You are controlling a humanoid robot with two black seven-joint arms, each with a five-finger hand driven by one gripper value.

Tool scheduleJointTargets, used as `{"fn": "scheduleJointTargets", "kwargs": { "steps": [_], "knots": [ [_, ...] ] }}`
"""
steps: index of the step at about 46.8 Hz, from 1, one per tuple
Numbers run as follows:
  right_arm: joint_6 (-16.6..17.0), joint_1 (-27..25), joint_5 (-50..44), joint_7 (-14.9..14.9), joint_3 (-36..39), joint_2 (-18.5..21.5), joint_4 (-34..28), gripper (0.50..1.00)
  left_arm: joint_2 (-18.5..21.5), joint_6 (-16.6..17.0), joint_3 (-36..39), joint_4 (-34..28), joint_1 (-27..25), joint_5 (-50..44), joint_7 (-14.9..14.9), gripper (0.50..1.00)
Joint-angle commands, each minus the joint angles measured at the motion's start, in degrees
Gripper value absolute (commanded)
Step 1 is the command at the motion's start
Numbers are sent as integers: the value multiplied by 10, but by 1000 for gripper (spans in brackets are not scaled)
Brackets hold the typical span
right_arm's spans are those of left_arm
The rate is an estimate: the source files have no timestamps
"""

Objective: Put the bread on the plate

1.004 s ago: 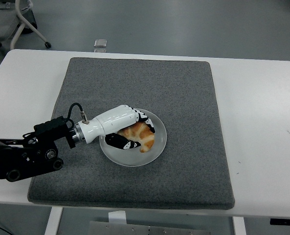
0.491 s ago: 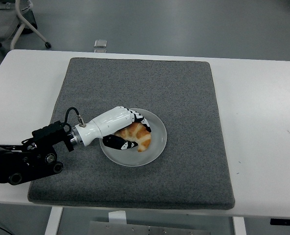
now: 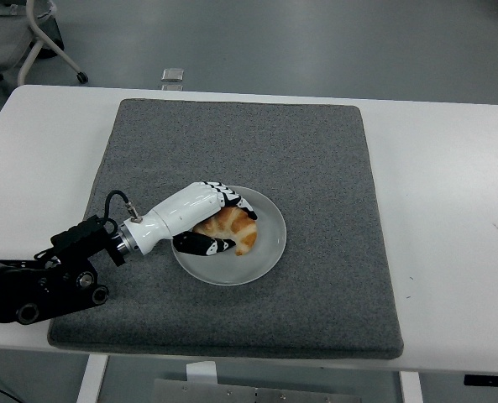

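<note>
Bread (image 3: 234, 229) looks like a croissant, sitting on the plate (image 3: 269, 250) on the left side, with the left hand (image 3: 217, 221) wrapped around it. Probably light, soft and flaky, so hold the thick middle gently, not the tips.

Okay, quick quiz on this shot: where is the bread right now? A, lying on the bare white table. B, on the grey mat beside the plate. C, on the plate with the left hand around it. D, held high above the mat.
C: the bread lies within the rim of the plate, and the left hand has its fingers curled around it, on the grey mat.
</note>
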Motion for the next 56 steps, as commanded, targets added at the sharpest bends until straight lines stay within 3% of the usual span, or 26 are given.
{"fn": "scheduleJointTargets", "kwargs": {
  "steps": [1, 5, 9, 16, 42, 56],
  "knots": [
    [0, 0, 1, 0, 0, 0, 0, 930, 0, 0, 0, 0, 7, 1, 0, 782],
    [0, 0, 1, 0, 0, 0, 0, 930, 0, 1, 0, 0, 9, 0, 0, 842],
    [0, 0, 0, 0, -1, 0, 0, 930, 0, 1, 0, 0, 9, 0, 1, 861],
    [0, 0, 0, 0, -1, 0, 0, 930, 1, 1, -1, 0, 9, -8, 1, 986],
    [0, -1, 1, 0, -1, 0, 0, 930, -2, -13, -47, -10, -13, -69, 2, 990],
    [0, -1, 1, 0, -1, 0, 0, 930, 1, -81, -49, -18, -58, -158, 2, 990]
  ]
}}
